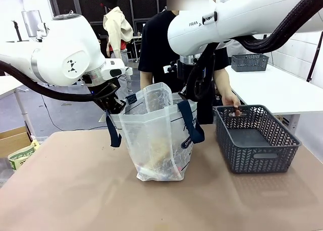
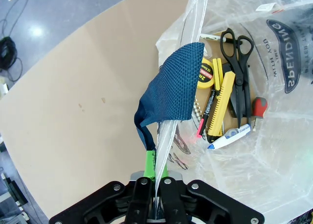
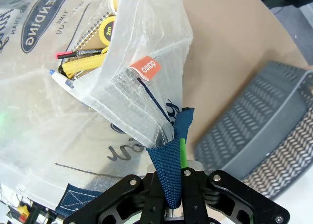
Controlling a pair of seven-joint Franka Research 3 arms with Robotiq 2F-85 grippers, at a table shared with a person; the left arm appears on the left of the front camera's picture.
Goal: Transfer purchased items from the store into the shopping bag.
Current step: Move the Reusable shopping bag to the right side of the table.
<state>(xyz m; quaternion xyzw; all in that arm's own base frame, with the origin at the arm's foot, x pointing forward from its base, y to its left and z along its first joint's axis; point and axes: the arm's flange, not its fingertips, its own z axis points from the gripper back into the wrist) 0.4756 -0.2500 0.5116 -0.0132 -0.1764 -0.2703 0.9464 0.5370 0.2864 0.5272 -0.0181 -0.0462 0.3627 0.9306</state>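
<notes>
- Shopping bag (image 1: 154, 140): standing mid-table just beside the grey basket (image 1: 257, 150), being held open at two sides of its rim.
- Left gripper (image 2: 156, 158): pinching shut on the thin rim film beside the navy strap (image 2: 171, 87).
- Right gripper (image 3: 178, 150): clamping shut on the opposite strap (image 3: 168, 185) and the film.
- Handling, judging by looks: behaving as soft, light, slippery film, sagging and crumpling easily; gripping best at the woven straps rather than bare plastic.
- Purchased items (image 2: 222, 101): lying at the bag's bottom, scissors (image 2: 237, 72) and tape measure (image 2: 208, 72) among them, probably adding little weight.
- Person's hand (image 1: 233, 102): resting on the basket's far rim.
</notes>
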